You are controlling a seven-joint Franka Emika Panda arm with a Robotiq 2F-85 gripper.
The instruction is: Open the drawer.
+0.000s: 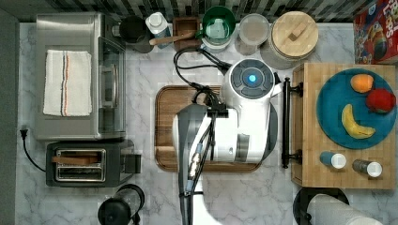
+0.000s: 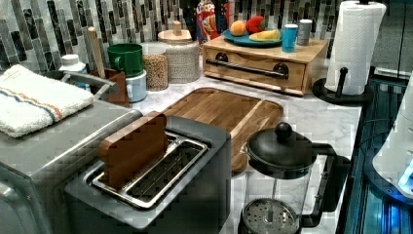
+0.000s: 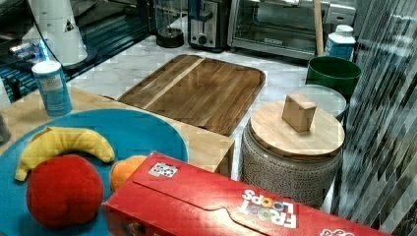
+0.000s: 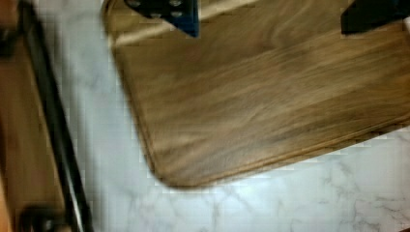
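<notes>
Wrist view cuts off the hand (image 4: 270,14) above the drawer (image 4: 21,145) handle.

The arm (image 1: 225,126) covers most of the board (image 1: 169,112) in the top view. In the wrist view the hand (image 4: 268,14) is cut by the edge, and the drawer (image 4: 19,145) and its handle (image 4: 58,130) smear into blur.

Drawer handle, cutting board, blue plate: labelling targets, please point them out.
drawer handle (image 2: 246,68), left view, middle of the black bar.
cutting board (image 3: 196,91), right view, centre of its top.
blue plate (image 1: 331,117), top view, bare rim.
</notes>
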